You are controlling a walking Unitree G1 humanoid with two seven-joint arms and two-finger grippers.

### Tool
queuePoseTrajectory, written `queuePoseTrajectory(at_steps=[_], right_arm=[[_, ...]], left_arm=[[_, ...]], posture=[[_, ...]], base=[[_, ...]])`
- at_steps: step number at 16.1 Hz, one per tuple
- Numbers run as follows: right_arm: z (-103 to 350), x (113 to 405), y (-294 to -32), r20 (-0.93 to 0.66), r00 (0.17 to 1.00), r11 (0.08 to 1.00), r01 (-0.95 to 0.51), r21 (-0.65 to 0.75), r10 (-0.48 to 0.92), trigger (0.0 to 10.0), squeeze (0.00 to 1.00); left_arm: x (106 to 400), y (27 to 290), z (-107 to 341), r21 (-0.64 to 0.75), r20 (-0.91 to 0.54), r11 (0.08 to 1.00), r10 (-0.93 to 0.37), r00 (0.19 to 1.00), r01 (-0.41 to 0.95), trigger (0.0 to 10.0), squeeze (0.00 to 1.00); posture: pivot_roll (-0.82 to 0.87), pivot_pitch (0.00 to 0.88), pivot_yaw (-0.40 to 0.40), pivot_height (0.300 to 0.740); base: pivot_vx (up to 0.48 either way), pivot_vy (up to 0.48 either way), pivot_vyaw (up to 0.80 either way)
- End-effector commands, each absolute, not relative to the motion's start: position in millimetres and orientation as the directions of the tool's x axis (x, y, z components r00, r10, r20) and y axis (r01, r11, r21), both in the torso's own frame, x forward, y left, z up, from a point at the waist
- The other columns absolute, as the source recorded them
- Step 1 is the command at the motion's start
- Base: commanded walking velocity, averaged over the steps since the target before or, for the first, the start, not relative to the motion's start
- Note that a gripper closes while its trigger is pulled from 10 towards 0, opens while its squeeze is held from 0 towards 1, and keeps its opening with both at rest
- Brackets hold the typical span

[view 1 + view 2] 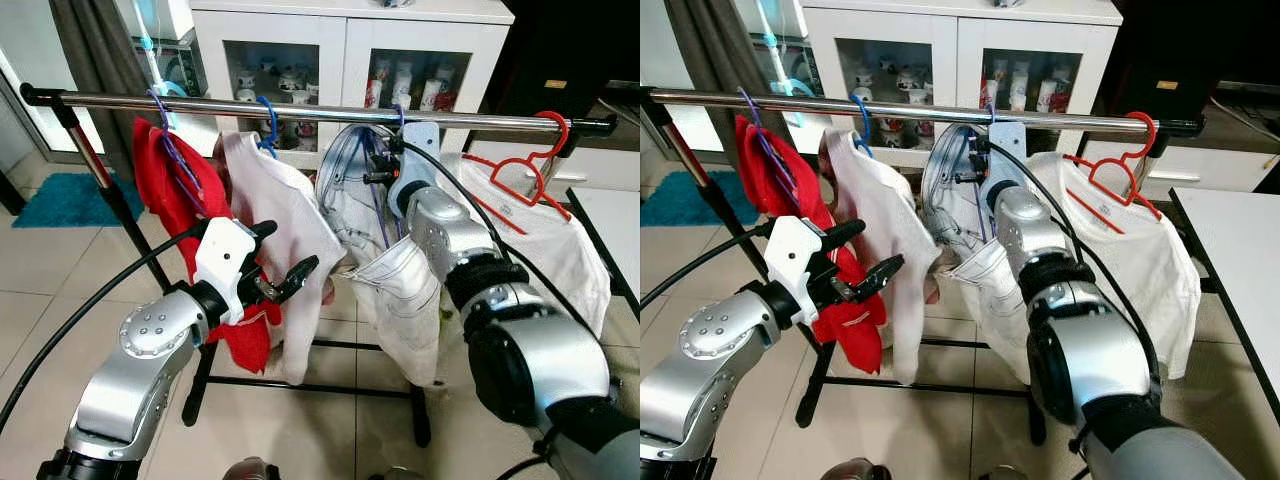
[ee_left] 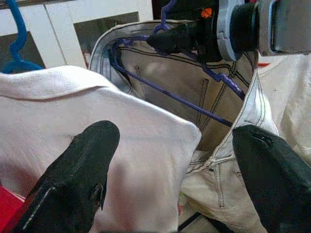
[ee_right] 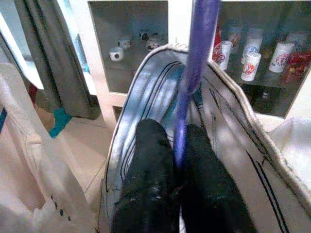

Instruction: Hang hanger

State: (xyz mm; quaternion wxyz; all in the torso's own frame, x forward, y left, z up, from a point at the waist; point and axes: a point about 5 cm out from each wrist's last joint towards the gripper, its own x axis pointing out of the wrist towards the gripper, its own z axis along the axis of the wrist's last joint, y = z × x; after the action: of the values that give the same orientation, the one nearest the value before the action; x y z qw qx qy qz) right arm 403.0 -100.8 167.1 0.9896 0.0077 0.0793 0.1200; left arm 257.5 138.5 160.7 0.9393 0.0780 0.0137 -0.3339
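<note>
A steel rail of a clothes rack runs across in front of me. My right gripper is raised just under the rail and is shut on a purple hanger that carries pale jeans. The hanger's hook sits at the rail. My left gripper is open, lower down, in front of a white shirt on a blue hanger. Its fingers hold nothing.
A red garment hangs on the rail's left end, and a white T-shirt on a red hanger on its right end. Behind stands a white glass-front cabinet. A teal rug lies left, a white table right.
</note>
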Motion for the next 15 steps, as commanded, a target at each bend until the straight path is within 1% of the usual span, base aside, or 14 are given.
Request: queuePoseTrajectory(at_steps=[1, 5, 6, 7, 9, 11, 12, 14, 15], right_arm=[[174, 401, -100, -0.116, 0.954, 0.961, -0.278, 0.004, 0.276, 10.0, 1.00], [198, 381, -110, 0.018, 0.945, 0.943, -0.327, 0.065, 0.327, 10.0, 1.00], [208, 364, -113, 0.074, 0.928, 0.926, -0.369, 0.078, 0.364, 10.0, 1.00], [210, 357, -113, 0.088, 0.923, 0.921, -0.382, 0.079, 0.375, 10.0, 1.00], [215, 320, -118, 0.146, 0.880, 0.875, -0.469, 0.122, 0.451, 10.0, 1.00], [214, 301, -122, 0.158, 0.872, 0.862, -0.485, 0.146, 0.464, 10.0, 1.00], [204, 281, -123, 0.146, 0.864, 0.852, -0.501, 0.154, 0.482, 10.0, 1.00], [194, 269, -117, 0.121, 0.851, 0.841, -0.524, 0.136, 0.511, 10.0, 1.00], [188, 261, -112, 0.095, 0.850, 0.837, -0.527, 0.150, 0.518, 10.0, 1.00]], left_arm=[[257, 138, 163, 0.151, -0.064, 0.763, -0.627, 0.777, 0.628, 10.0, 0.00], [256, 144, 158, 0.152, -0.075, 0.796, -0.581, 0.810, 0.585, 10.0, 0.00], [256, 147, 158, 0.156, -0.070, 0.811, -0.560, 0.825, 0.564, 10.0, 0.00], [256, 148, 159, 0.157, -0.067, 0.815, -0.554, 0.830, 0.557, 10.0, 0.00], [256, 152, 160, 0.146, -0.055, 0.841, -0.518, 0.854, 0.520, 10.0, 0.00], [255, 154, 159, 0.134, -0.055, 0.854, -0.501, 0.864, 0.503, 10.0, 0.00], [257, 156, 158, 0.141, -0.052, 0.865, -0.480, 0.876, 0.482, 10.0, 0.00], [259, 158, 159, 0.153, -0.043, 0.873, -0.463, 0.886, 0.463, 10.0, 0.00], [259, 158, 159, 0.152, -0.040, 0.876, -0.457, 0.888, 0.458, 10.0, 0.00]], posture=[[0.02, 0.035, 0.009, 0.740], [0.01, 0.038, 0.014, 0.740], [0.01, 0.047, 0.025, 0.740], [0.01, 0.048, 0.026, 0.740], [0.02, 0.051, 0.032, 0.740], [0.01, 0.052, 0.045, 0.740], [0.00, 0.053, 0.057, 0.740], [0.00, 0.054, 0.057, 0.740], [0.00, 0.055, 0.055, 0.740]], base=[[0.000, 0.000, 0.00], [0.000, 0.000, 0.00], [0.000, 0.000, 0.00], [0.000, 0.000, 0.00], [0.000, 0.000, 0.00], [0.000, 0.000, 0.00], [0.000, 0.000, 0.00], [0.000, 0.000, 0.00], [0.000, 0.000, 0.00]])
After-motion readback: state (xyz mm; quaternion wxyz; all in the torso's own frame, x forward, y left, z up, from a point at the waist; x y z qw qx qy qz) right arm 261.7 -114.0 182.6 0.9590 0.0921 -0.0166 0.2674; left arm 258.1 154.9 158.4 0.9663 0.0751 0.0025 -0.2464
